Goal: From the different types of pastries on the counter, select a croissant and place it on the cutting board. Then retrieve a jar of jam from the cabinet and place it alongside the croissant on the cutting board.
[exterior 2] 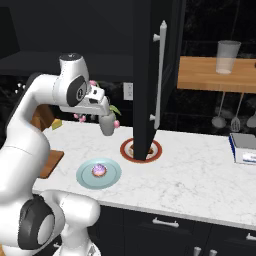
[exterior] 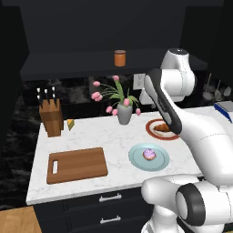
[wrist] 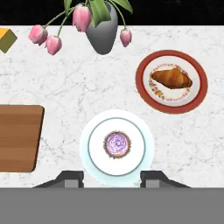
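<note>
Gripper (wrist: 112,177) open and empty, high over the cupcake (wrist: 117,144) on the counter (wrist: 65,83); croissant (wrist: 171,78) untouched on its red-rimmed plate (wrist: 144,94), cutting board (exterior: 77,164) bare, jar of jam (exterior: 119,58) on the cabinet (exterior: 68,27) shelf—nothing done yet.
</note>
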